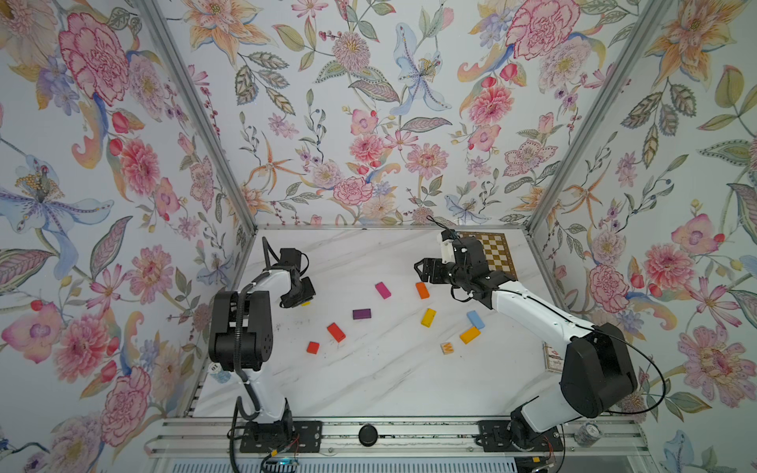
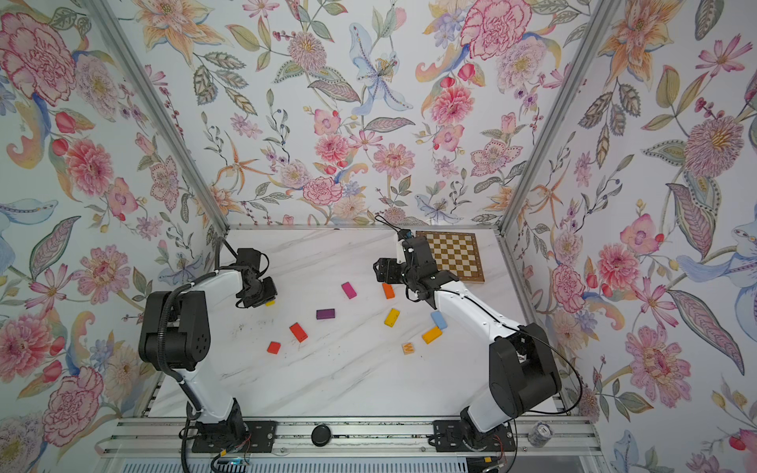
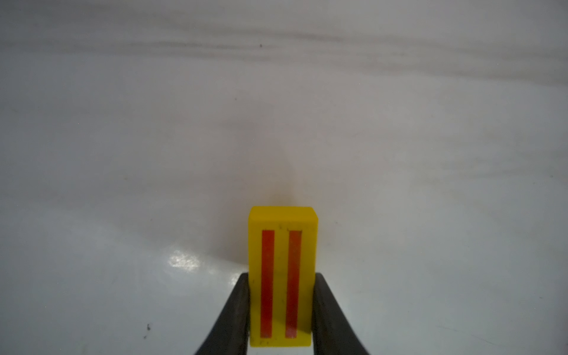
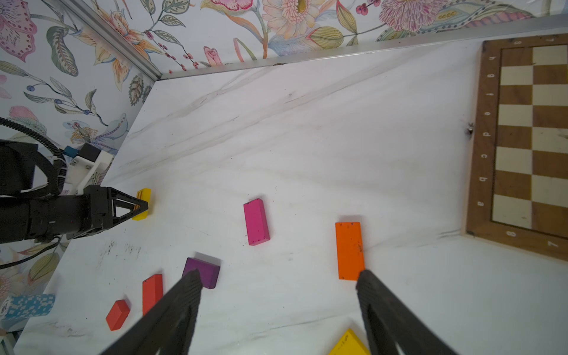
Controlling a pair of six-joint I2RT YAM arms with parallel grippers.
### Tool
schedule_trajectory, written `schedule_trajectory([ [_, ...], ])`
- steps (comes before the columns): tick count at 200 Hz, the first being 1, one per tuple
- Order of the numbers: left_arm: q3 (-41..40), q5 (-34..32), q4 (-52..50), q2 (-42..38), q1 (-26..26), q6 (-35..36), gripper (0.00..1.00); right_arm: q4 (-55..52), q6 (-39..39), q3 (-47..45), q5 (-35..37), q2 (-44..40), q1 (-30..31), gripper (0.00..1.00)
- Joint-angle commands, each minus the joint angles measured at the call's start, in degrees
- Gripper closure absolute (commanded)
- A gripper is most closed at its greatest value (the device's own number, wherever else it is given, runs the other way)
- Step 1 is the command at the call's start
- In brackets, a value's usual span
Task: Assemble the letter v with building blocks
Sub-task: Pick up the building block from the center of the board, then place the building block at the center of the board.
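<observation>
On the tabletop (image 1: 368, 381) you have ten painted pieces, eight long and two small.

- **Long, single colours:** one magenta block (image 1: 383, 290), one purple block (image 1: 361, 314), one red block (image 1: 336, 332) and one light blue block (image 1: 475, 320).
- **Long, orange:** two, the orange block (image 1: 422, 290) at 1 o'clock and the amber block (image 1: 470, 335) at 3 o'clock.
- **Long, yellow:** two, the plain yellow block (image 1: 428, 317) and the striped yellow block (image 3: 281, 276) at 9 o'clock.
- **Small:** one small red block (image 1: 313, 347) and one W cube (image 1: 447, 348).

You also have one chessboard (image 1: 497, 250) at 1 o'clock and one card box (image 1: 551, 356) at 4 o'clock.

There are two tools, the left tool (image 4: 143, 206) and the right tool (image 4: 276, 275).
</observation>
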Motion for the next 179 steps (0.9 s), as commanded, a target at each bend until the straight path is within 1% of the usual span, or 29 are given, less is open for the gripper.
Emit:
schedule_trajectory([
  [1,6.35,-3.21,-3.33,-0.21,-2.28,-2.45,0.88,0.24,1.22,-0.31,-0.43,-0.58,0.40,0.19],
  [41,13.53,-4.08,-5.72,4.90,-3.84,-5.79,0.89,1.70,2.92,-2.56,-0.08,-2.27,0.49,0.19],
  [72,16.70,-4.19,-5.24,8.20,-5.03,-8.56,0.89,1.73,3.45,-3.02,0.16,-3.01,0.49,0.19],
  [111,21.15,-5.50,-5.03,12.55,-6.35,-10.33,0.89,1.52,3.68,-2.59,-0.32,-2.70,0.65,0.19],
  [179,26.44,-7.09,-6.59,18.90,-6.58,-12.93,0.88,0.89,3.60,-2.15,-0.54,-1.90,0.66,0.19],
])
